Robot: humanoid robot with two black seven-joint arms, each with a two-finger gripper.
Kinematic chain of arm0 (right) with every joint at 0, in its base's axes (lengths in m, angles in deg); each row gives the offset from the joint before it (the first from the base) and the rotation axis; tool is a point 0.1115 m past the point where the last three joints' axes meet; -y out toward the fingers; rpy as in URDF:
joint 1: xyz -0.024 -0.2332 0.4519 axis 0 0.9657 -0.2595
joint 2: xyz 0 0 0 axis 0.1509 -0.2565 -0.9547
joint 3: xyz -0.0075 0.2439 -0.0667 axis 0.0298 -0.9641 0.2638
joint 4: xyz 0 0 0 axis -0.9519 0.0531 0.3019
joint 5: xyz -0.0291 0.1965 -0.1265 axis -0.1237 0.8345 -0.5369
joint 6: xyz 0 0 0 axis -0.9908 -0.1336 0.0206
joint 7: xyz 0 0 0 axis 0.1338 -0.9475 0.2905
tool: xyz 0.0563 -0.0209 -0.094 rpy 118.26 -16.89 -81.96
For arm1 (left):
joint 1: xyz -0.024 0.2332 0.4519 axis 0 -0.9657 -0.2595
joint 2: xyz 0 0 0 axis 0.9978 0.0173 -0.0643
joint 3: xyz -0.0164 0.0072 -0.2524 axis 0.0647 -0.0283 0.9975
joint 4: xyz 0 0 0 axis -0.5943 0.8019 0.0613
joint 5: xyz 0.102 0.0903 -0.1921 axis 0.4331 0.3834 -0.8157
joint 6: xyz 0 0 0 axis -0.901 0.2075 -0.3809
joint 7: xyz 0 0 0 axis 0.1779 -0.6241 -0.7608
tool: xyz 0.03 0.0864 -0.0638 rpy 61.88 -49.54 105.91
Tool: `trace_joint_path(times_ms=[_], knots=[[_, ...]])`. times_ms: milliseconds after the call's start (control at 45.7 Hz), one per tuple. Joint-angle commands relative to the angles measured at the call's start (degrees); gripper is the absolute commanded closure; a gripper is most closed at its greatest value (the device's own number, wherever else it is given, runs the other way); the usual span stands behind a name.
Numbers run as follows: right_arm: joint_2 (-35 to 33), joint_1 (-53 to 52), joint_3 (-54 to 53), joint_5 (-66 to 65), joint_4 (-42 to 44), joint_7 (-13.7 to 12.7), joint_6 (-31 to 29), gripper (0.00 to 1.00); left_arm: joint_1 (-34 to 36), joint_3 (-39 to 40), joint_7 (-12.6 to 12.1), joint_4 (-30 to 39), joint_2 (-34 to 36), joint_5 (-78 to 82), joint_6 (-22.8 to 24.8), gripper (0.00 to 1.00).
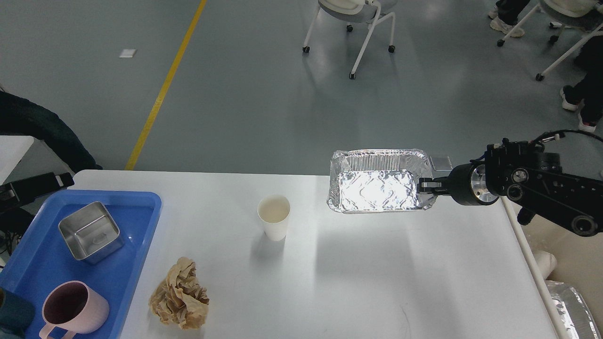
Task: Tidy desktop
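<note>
The white desktop (pixel 358 282) fills the lower view. My right gripper (pixel 426 185) comes in from the right and is shut on the right rim of a silver foil tray (pixel 377 190), held level a little above the desktop's far right part. A white paper cup (pixel 273 216) stands upright at the middle. A crumpled brown paper ball (pixel 180 299) lies at the front left. A dark bar at the left edge (pixel 35 185) looks like my left arm's end; its fingers cannot be told apart.
A blue tray (pixel 141 197) at the left holds a square steel container (pixel 91 230) and a pink mug (pixel 75 306). More foil (pixel 572 306) lies in a beige bin (pixel 565 254) beyond the desktop's right edge. Chairs stand on the floor behind.
</note>
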Motion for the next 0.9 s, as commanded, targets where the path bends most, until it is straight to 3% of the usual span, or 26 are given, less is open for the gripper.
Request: trace_joint_path(times_ms=[0, 66, 306, 612, 744, 875], knots=[[0.4, 0.0, 0.0, 0.0, -0.1, 0.0, 0.1, 1.00, 1.3, -0.2, -4.9, -0.4, -6.3, -0.3, 0.1, 0.03], [0.4, -0.1, 0.0, 0.0, -0.2, 0.0, 0.1, 1.00, 1.9, -0.3, -5.6, -1.7, -9.9, -0.3, 0.1, 0.03], [0.2, 0.2, 0.0, 0.1, -0.2, 0.0, 0.6, 1.00, 5.8, -1.9, -4.8, -11.2, -24.9, 0.5, 1.8, 0.03], [0.6, 0.5, 0.0, 0.1, -0.2, 0.0, 1.0, 1.00, 23.0, -26.0, -4.4, -26.1, -46.6, 0.5, 0.8, 0.03], [0.5, 0.8, 0.0, 0.1, -0.2, 0.1, 1.6, 1.00, 27.0, -30.4, -4.6, -33.9, -59.1, 0.3, -1.0, 0.03], [0.0, 0.8, 0.0, 0.2, -0.3, 0.2, 1.7, 1.00, 27.4, -32.2, -4.9, -40.0, -65.3, 0.2, -1.1, 0.03]])
